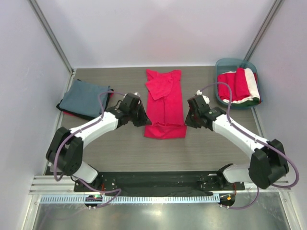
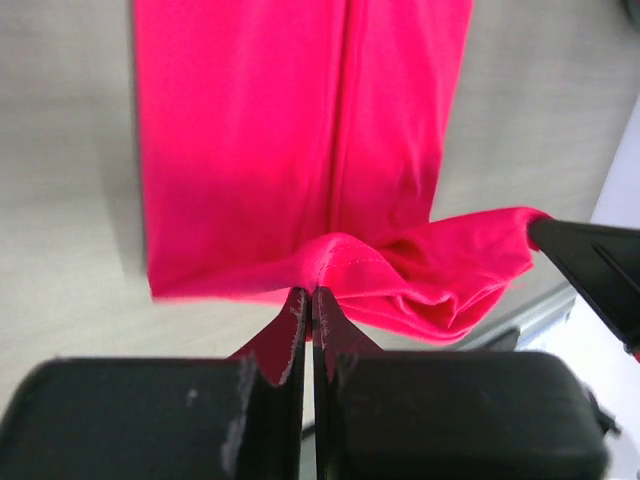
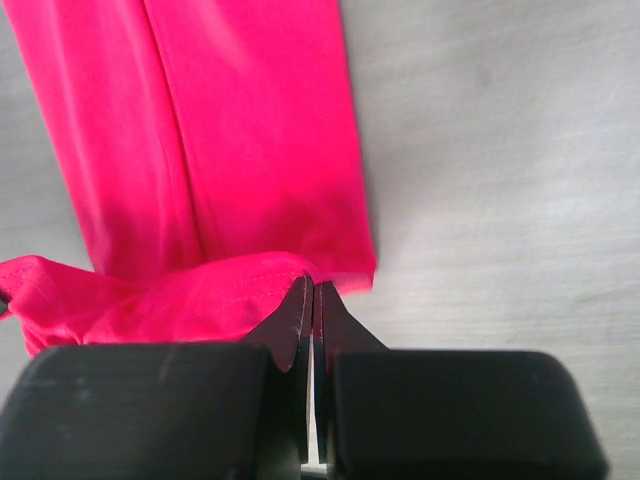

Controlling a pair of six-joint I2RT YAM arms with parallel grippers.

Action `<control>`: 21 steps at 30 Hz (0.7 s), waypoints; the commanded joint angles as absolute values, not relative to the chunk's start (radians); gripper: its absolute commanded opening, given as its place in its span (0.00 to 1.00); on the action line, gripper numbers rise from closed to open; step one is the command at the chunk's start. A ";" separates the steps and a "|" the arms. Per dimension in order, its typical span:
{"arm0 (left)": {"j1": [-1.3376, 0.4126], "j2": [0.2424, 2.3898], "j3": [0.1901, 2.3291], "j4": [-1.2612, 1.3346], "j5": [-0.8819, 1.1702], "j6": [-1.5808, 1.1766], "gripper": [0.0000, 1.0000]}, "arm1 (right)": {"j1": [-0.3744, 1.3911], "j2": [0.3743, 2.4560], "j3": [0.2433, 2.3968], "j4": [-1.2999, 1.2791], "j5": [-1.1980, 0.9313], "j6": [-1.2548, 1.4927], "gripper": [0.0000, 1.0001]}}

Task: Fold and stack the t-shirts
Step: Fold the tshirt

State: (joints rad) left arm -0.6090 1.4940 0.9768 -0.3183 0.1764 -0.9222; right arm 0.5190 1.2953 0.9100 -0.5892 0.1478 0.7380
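Counting, I saw one table, one crimson t-shirt at its centre, one folded blue-grey t-shirt far left, one teal tub holding red and white shirts, and the left gripper and right gripper each pinching the crimson hem.

Overhead light: bright, even and diffuse; the white walls were washed pale.
Shadows: soft, with only a thin dark rim under the red shirt on the table.
Colour: the red was oversaturated in both wrist views, so its folds were hard to read.
Focus: the left gripper and right gripper sat close to the lens, dark and soft-edged.
Blur: the shirt's left edge was smeared in the left wrist view.
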 commanded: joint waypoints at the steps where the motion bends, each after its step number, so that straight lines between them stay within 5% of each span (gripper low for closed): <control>1: -0.569 1.561 1.075 -0.315 0.187 -0.879 0.00 | 0.463 1.374 1.024 -0.561 0.137 0.641 0.01; 21: -0.453 1.868 1.357 -0.311 0.118 -0.859 0.00 | 0.353 1.787 1.451 -0.532 0.025 0.538 0.01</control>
